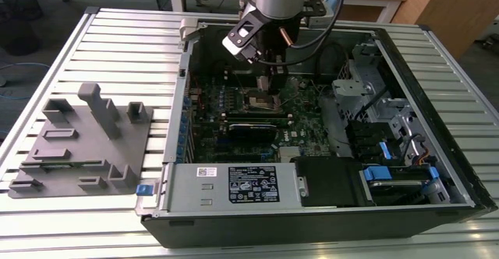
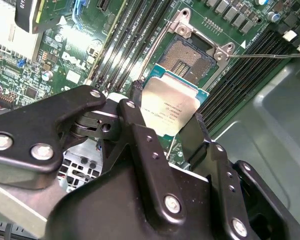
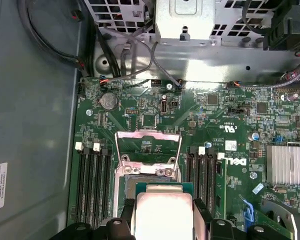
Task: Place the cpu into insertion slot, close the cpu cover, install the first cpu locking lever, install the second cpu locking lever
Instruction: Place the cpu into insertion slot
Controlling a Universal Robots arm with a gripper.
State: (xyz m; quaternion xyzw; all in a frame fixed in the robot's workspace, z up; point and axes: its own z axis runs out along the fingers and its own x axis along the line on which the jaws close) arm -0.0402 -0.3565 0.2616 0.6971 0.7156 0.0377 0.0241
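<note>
My gripper [image 2: 170,114] is shut on the cpu [image 2: 172,105], a flat square chip with a silvery top, pinched at two opposite edges by the black fingers [image 2: 135,120]. The cpu hangs slightly tilted just above and beside the insertion slot [image 2: 186,56], whose dark pin field lies uncovered. In the first wrist view the cpu [image 3: 162,210] sits between the fingertips [image 3: 204,215], with the insertion slot [image 3: 146,172] partly hidden beneath it. The cpu cover [image 3: 148,133] stands swung up past the slot. In the exterior view the gripper [image 1: 265,86] hovers over the slot [image 1: 261,101].
The green motherboard [image 3: 225,115] lies inside an open computer case [image 1: 436,54]. Black memory slots [image 3: 90,185] flank the socket on both sides. A thin lever rod [image 2: 265,56] juts out beside it. A grey fixture plate [image 1: 78,142] lies at the exterior view's left.
</note>
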